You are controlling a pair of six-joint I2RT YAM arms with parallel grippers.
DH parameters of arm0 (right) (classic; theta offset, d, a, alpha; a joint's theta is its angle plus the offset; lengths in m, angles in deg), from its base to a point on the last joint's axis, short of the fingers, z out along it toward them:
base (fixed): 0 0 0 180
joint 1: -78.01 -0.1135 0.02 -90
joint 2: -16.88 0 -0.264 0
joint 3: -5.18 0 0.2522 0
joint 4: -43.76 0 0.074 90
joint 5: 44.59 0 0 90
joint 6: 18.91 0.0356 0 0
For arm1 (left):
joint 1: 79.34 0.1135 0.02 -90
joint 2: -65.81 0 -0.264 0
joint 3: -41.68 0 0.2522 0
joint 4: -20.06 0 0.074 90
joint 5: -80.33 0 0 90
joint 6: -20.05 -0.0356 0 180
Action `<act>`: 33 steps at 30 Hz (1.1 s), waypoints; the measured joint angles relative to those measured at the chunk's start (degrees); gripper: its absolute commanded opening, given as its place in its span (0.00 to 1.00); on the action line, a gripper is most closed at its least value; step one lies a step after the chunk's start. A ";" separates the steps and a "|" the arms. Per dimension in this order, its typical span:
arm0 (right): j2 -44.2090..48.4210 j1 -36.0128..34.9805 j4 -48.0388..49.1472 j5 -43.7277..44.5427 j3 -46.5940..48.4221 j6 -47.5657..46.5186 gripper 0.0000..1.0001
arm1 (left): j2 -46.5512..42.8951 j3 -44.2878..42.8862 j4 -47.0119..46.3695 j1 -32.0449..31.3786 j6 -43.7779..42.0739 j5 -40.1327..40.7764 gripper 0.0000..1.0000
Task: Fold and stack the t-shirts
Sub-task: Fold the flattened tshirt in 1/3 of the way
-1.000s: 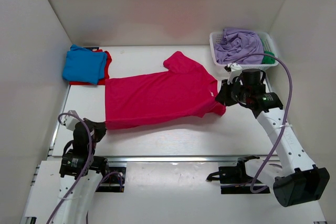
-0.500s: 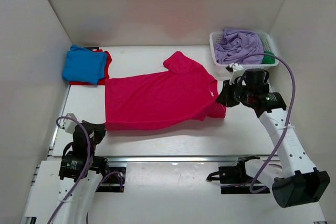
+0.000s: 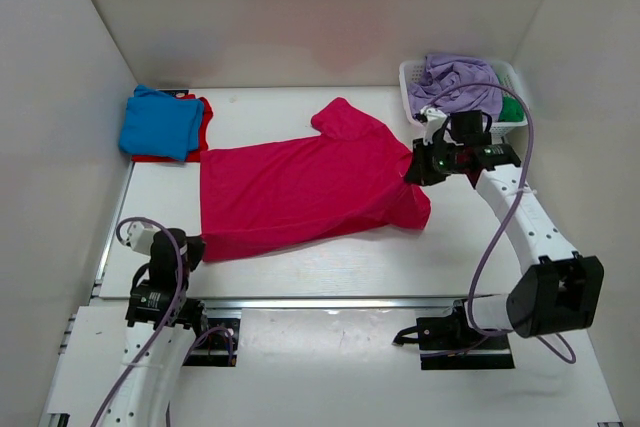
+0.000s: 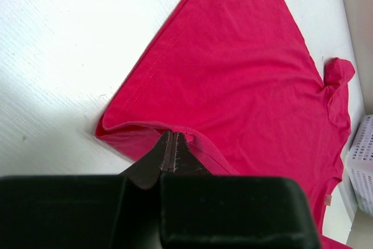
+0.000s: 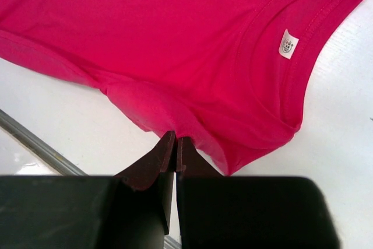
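Observation:
The crimson-pink t-shirt (image 3: 310,182) lies spread across the middle of the table. My left gripper (image 3: 195,247) is shut on its near-left hem corner; in the left wrist view the tips (image 4: 173,138) pinch the hem (image 4: 145,126). My right gripper (image 3: 418,165) is shut on the shirt's right edge by the collar. In the right wrist view the tips (image 5: 176,139) pinch a fold of the cloth (image 5: 192,115) below the collar label (image 5: 287,44). A folded blue t-shirt (image 3: 160,122) lies on a red t-shirt (image 3: 203,117) at the back left.
A white latticed basket (image 3: 408,82) at the back right holds a lavender t-shirt (image 3: 455,82) and a green t-shirt (image 3: 512,110). White walls enclose the table on the left, back and right. A metal rail (image 3: 330,300) runs along the near edge.
My right gripper has moved slightly back and left and a little lower, still holding the shirt's right edge. My left gripper has come down a little, still holding the hem corner.

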 measured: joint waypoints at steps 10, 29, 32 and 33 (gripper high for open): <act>-8.92 -0.44 2.82 0.26 3.45 -1.09 0.00 | 1.42 3.13 -6.86 1.53 0.17 1.22 0.00; -20.76 -3.96 4.52 0.52 13.97 -4.33 0.00 | 3.91 5.53 -19.10 1.81 -6.91 1.77 0.00; -22.73 -4.68 4.57 0.52 15.39 -4.76 0.00 | 4.20 5.84 -20.22 1.77 -7.26 1.86 0.00; -23.45 -5.01 4.61 0.52 15.85 -4.94 0.00 | 4.26 5.99 -20.46 1.77 -7.32 1.86 0.00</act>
